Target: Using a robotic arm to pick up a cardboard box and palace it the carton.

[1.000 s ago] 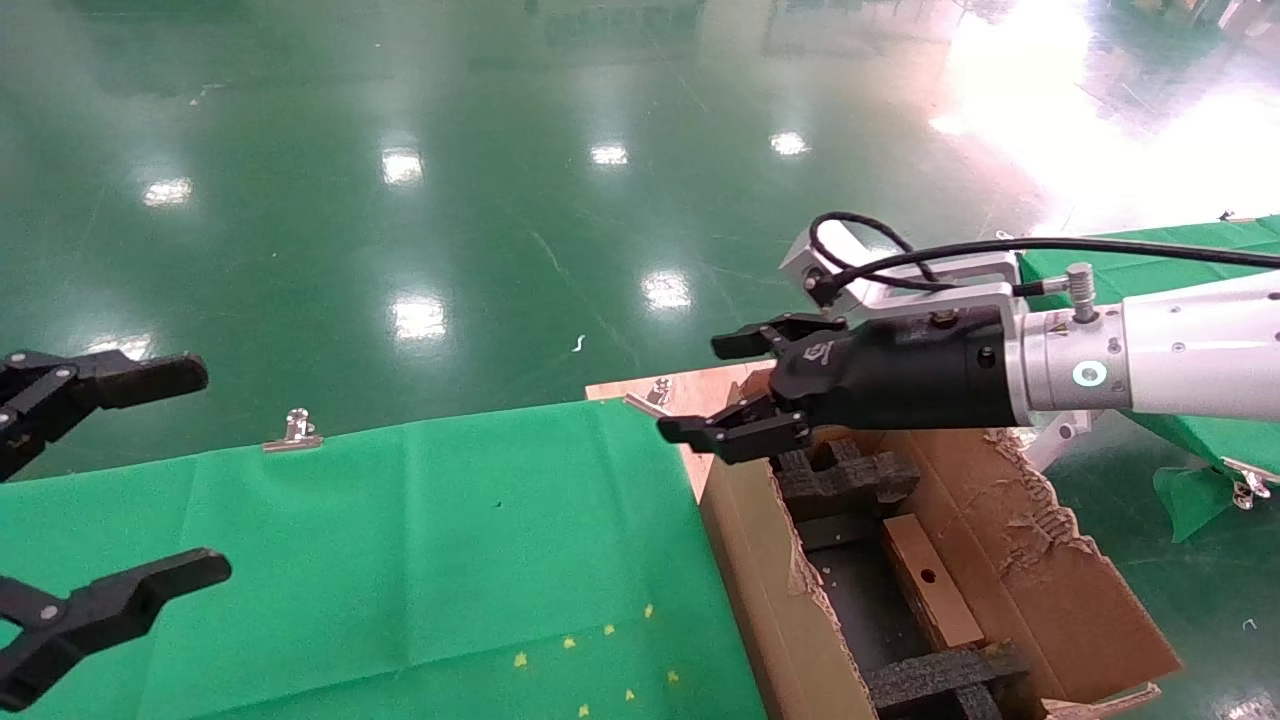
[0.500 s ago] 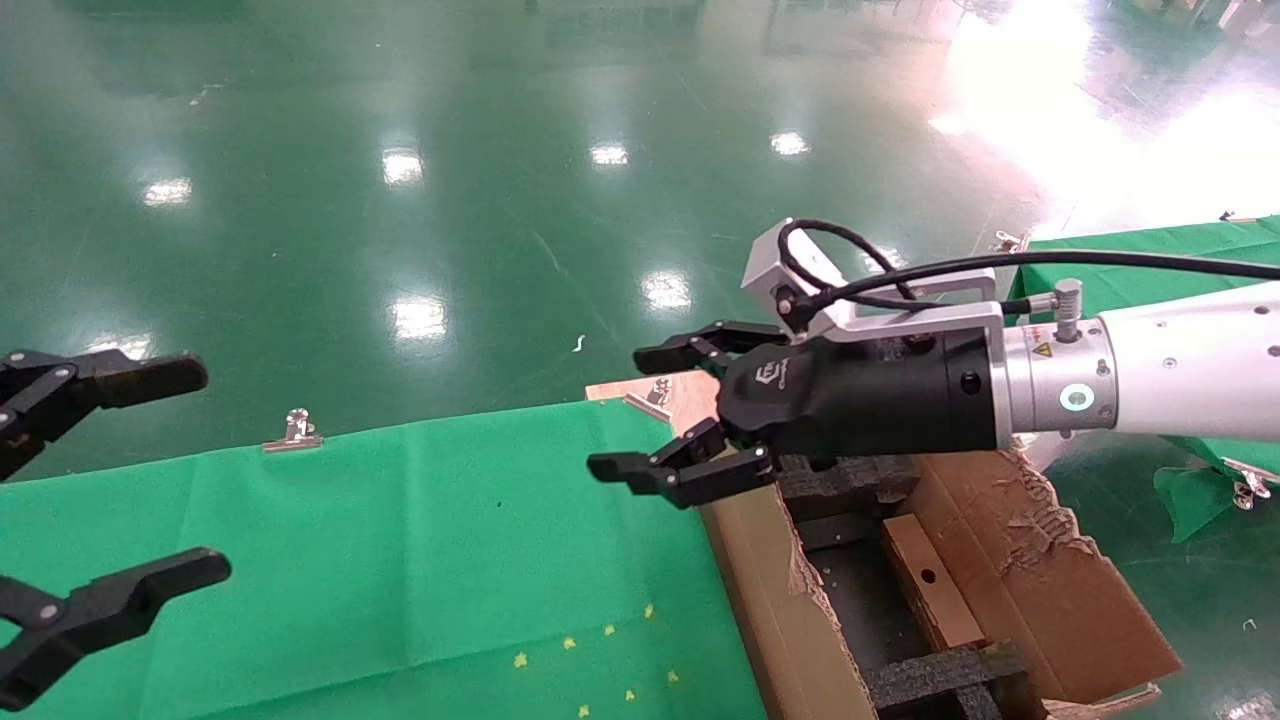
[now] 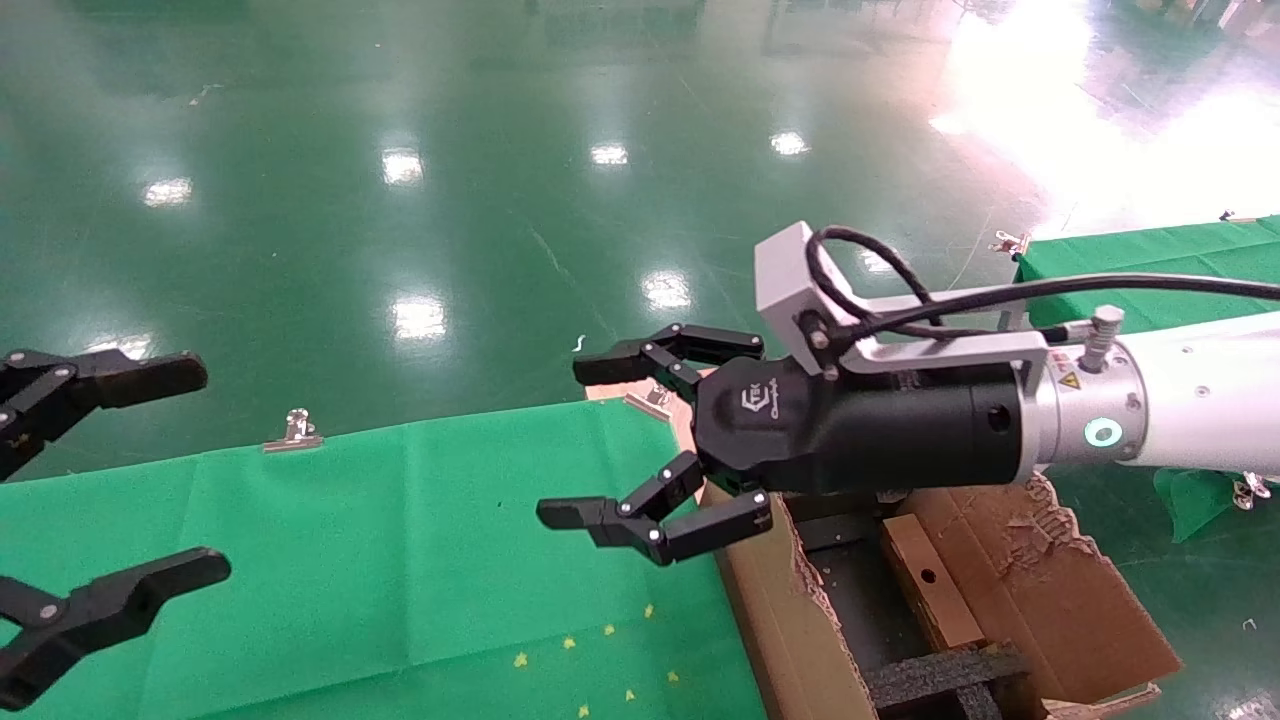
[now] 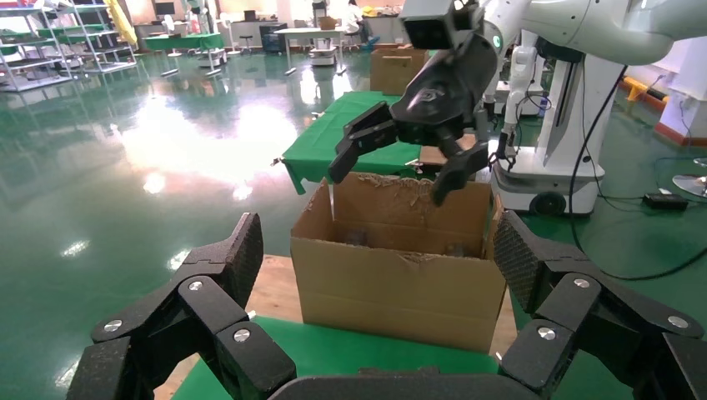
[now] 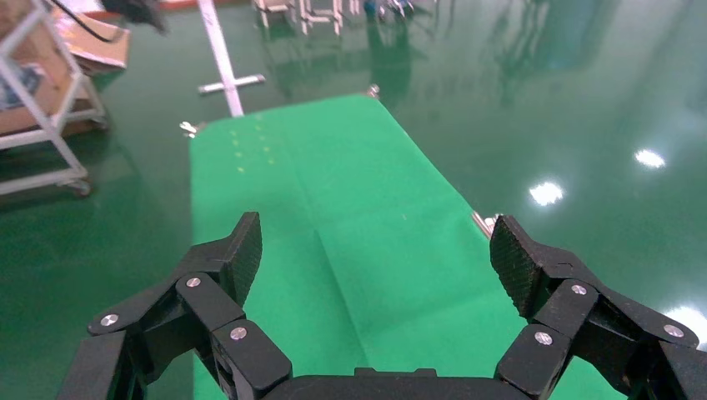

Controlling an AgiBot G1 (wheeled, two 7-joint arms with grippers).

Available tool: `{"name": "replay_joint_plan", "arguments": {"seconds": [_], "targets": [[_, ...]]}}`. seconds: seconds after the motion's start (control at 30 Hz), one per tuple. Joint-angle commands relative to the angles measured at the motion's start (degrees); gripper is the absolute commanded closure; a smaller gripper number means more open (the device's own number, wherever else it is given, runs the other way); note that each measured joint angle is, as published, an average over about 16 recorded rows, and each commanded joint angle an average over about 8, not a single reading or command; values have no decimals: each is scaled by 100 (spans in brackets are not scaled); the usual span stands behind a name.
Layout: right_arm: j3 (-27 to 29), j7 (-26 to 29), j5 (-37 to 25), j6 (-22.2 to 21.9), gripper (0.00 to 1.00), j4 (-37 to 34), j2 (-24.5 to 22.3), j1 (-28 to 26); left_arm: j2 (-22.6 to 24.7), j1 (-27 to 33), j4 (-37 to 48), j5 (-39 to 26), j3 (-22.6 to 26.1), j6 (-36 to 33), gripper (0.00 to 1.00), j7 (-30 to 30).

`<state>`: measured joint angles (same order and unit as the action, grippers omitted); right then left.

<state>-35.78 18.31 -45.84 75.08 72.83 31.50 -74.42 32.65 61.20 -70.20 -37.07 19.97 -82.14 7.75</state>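
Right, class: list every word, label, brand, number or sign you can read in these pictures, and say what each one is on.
No text reads clearly enough to quote.
White logo on the black body of the right end effector: a hexagonal mark with small letters, too small to read.
Yellow triangular warning sticker on the right arm's silver wrist ring: a symbol, no readable words.
Carton, cardboard box, green cloth, left end effector: no print visible.

Glossy green floor (image 3: 420, 180) all around, ceiling lights mirrored in it as white spots, with a big glare patch (image 3: 1050, 110) far right. Green cloth (image 3: 380, 560) covers the near table, held by a metal clip (image 3: 295, 430) at its far edge. Another green-covered table (image 3: 1150, 255) sits to the right. The left wrist view catches shelving racks (image 4: 50, 50) and more green tables (image 4: 179, 40) far back.
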Motion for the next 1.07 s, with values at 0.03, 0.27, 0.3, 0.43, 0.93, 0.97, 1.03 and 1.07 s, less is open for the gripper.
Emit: {"name": "replay_joint_plan", "arguments": {"seconds": [0.03,0.27,0.3,0.43,0.93,0.97,1.03,1.07], "targets": [[233,-89,47,125,0,9,41,152,0,0,0,0,0,0,0,0],[1047,-401,211,563,0,40,186,681,0,0,0,0,0,0,0,0],[1165,-446,234,626,0,44,207,758,0,0,0,0,0,0,0,0],[1618,-619,326,869,0,62,288,1052,0,0,0,0,0,0,0,0],[2114,-792,440,1138,0,79,382,1379,0,-2,2,1,0,2,0,0],[2101,-789,439,1131,0,79,379,1370,0,-2,2,1,0,2,0,0],[2089,-786,438,1124,0,79,377,1362,0,-2,2,1,0,2,0,0],[2083,-784,437,1122,0,79,375,1358,0,-2,2,1,0,2,0,0]]}}
